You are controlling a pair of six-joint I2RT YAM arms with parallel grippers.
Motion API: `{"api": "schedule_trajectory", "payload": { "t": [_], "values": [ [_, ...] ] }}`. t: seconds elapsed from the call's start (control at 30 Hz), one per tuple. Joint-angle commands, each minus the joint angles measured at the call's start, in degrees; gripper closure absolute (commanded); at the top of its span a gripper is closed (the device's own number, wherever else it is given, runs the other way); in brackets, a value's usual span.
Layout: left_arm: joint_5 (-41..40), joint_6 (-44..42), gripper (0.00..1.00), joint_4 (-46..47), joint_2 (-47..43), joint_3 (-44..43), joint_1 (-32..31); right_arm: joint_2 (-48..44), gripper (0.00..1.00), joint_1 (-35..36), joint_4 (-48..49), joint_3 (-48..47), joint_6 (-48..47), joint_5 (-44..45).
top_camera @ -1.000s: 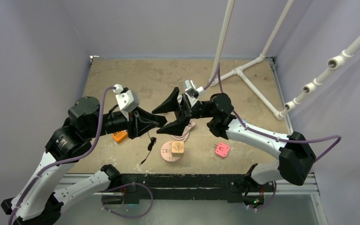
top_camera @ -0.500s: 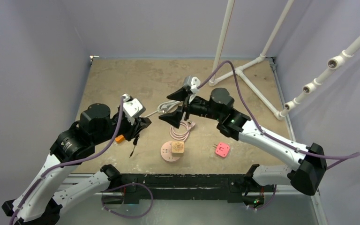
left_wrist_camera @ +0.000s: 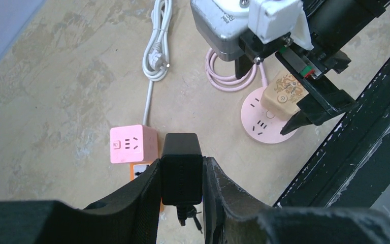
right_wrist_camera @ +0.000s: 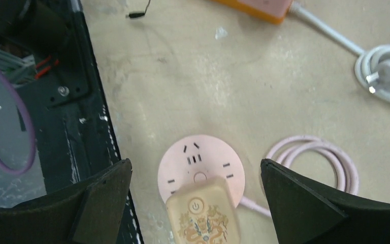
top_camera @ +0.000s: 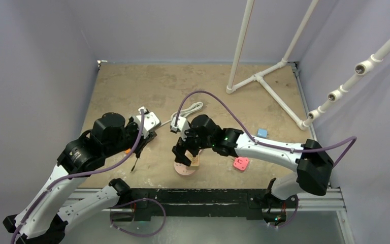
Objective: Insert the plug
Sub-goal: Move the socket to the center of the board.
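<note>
Left pincer (left_wrist_camera: pixel 182 163) clamped on the black plug (left_wrist_camera: pixel 182 150), above the pink cube socket (left_wrist_camera: pixel 133 144) left of the desk's (top_camera: pixel 147 81) middle, right pincer (right_wrist_camera: pixel 195 165) spread wide over the round pink socket base (right_wrist_camera: pixel 175 170) bearing a beige adapter (right_wrist_camera: pixel 203 216) at the near edge, small pink plug (top_camera: pixel 240 162) further right

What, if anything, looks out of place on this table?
Nothing looks spilled or broken. The one oddity is the beige block, which stands off-centre on the round pink socket disc, near its rim rather than in the middle. The pink cord and the white cable lie neatly coiled.
</note>
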State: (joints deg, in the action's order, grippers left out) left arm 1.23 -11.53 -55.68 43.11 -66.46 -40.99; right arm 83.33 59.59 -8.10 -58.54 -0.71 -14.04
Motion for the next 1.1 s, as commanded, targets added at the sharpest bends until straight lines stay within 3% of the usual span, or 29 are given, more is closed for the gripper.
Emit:
{"api": "schedule_trajectory", "payload": {
  "t": [0.0, 0.33, 0.5, 1.07],
  "values": [
    [-1.06, -2.18, 1.00, -0.24, -0.84, -1.30, 0.01, -1.39, 0.01, 1.23, -5.86, -1.24, -0.66, 5.79],
    [-0.05, -4.05, 1.00, -1.03, -0.65, -3.95, 0.03, 3.51, 0.01, 2.51, -13.51, -6.61, -3.16, 10.92],
    [0.14, -4.32, 1.00, -1.51, -0.83, -4.08, 0.03, 8.45, 0.01, 2.72, -25.94, -12.92, -10.99, 16.27],
    [0.40, -5.93, 1.00, -0.14, 0.44, -4.89, 0.01, 1.30, 0.02, 4.73, -30.93, -11.62, -12.26, 7.14]
  ]
}}
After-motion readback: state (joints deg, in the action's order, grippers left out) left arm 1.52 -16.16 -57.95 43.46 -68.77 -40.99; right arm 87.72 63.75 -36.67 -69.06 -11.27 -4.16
